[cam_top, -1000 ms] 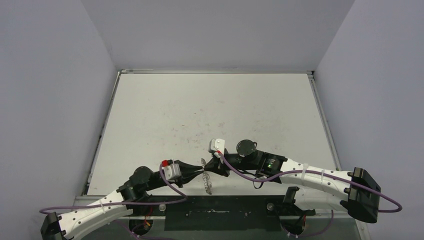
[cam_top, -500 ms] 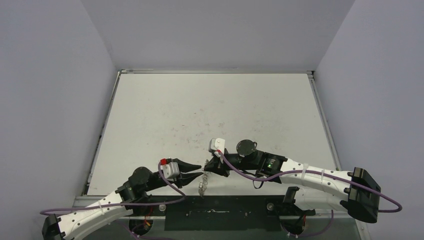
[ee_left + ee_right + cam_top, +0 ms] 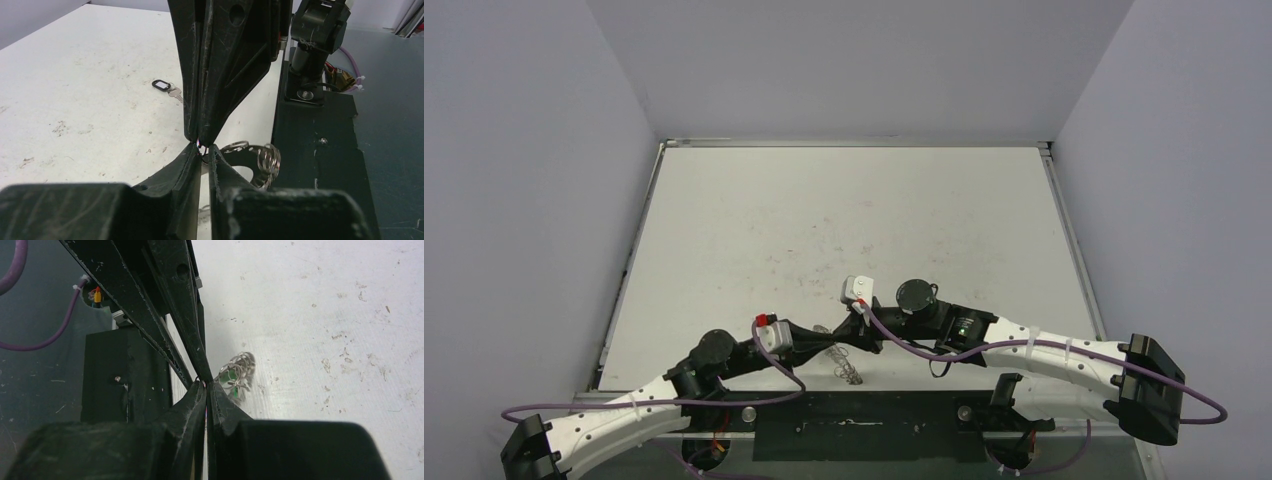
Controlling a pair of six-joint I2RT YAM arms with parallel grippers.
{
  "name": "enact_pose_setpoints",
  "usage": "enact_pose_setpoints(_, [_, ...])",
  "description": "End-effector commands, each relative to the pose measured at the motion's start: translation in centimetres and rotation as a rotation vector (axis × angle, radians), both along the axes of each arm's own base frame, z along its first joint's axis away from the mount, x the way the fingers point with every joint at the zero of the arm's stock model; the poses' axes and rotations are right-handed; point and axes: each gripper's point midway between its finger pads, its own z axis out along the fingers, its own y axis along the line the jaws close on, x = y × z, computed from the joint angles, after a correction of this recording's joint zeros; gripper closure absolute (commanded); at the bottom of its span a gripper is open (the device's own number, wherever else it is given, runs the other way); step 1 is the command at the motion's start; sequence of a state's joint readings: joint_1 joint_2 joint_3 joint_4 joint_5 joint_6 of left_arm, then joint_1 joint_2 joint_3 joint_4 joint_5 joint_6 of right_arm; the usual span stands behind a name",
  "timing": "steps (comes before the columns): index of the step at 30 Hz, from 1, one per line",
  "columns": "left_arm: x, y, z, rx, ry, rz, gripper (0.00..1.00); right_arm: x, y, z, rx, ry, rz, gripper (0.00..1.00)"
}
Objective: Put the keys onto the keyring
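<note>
Tip to tip, the left gripper [image 3: 202,150] and right gripper [image 3: 205,385] each pinch, jaws nearly together, the hanging large silvery loop-fringed metal keyring [image 3: 267,157].

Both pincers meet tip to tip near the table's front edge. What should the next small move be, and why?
Probably the left pincer should firm its pinch on the keyring loop that the right pincer seems to hold, then ease it apart. The black-tagged key lies loose on the table, apart from the ring.
</note>
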State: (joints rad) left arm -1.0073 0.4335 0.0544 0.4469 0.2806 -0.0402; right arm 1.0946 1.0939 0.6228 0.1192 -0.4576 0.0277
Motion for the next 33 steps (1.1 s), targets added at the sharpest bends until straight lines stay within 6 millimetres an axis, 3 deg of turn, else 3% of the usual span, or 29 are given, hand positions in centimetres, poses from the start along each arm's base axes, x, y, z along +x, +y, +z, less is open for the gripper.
enact_pose_setpoints(1, [-0.1,-0.2,2.2,-0.069,-0.057,-0.010,0.96,-0.1,1.9,4.1,0.130,-0.043,0.033,1.00])
enact_pose_setpoints(5, [-0.2,0.1,2.0,-0.060,-0.057,-0.006,0.95,-0.1,1.8,4.3,0.130,-0.051,0.033,1.00])
enact_pose_setpoints(8, [0.0,0.5,1.8,-0.042,-0.049,0.018,0.82,0.0,1.7,4.3,0.128,-0.059,0.029,1.00])
enact_pose_setpoints(10, [0.0,0.9,1.7,-0.034,-0.042,0.030,0.79,0.0,1.7,4.3,0.129,-0.060,0.031,1.00])
enact_pose_setpoints(20, [-0.3,1.8,0.6,-0.027,-0.010,0.043,0.78,-0.3,1.9,4.4,0.142,-0.055,0.041,1.00])
enact_pose_setpoints(24, [-0.5,1.4,0.8,-0.041,-0.013,0.025,0.73,-0.3,2.1,4.5,0.145,-0.051,0.048,1.00])
enact_pose_setpoints(33, [-0.5,0.5,1.7,-0.065,-0.035,-0.005,0.77,-0.5,2.4,4.3,0.140,-0.042,0.054,1.00])
